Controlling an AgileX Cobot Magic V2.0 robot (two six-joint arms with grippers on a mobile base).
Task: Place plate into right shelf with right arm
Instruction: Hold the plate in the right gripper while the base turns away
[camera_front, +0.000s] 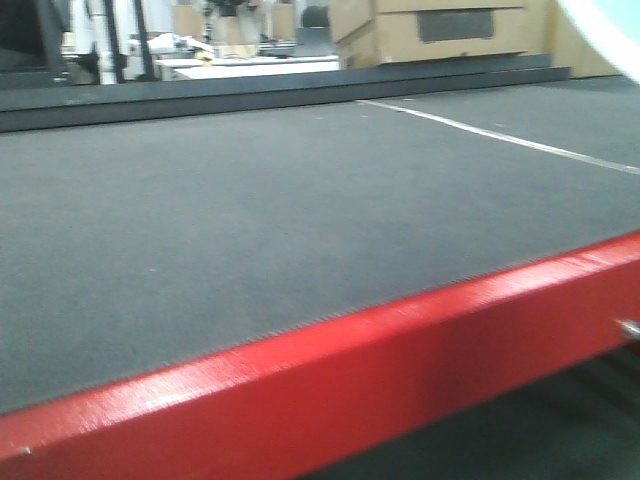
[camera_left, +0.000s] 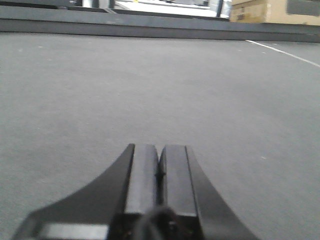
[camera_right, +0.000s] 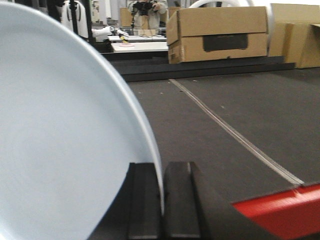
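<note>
The plate (camera_right: 60, 135) is glossy bluish white and fills the left half of the right wrist view, standing on edge. My right gripper (camera_right: 162, 172) is shut on the plate's rim, one finger on each side. A sliver of the plate (camera_front: 605, 35) shows at the top right corner of the front view. My left gripper (camera_left: 159, 155) is shut and empty, low over the grey mat (camera_left: 150, 85). The right shelf is out of view.
A grey mat (camera_front: 250, 210) covers the red-framed table (camera_front: 330, 380); its red edge also shows in the right wrist view (camera_right: 280, 210). A pale seam line (camera_right: 230, 132) crosses the mat. Cardboard boxes (camera_right: 217, 32) stand beyond the table's far edge.
</note>
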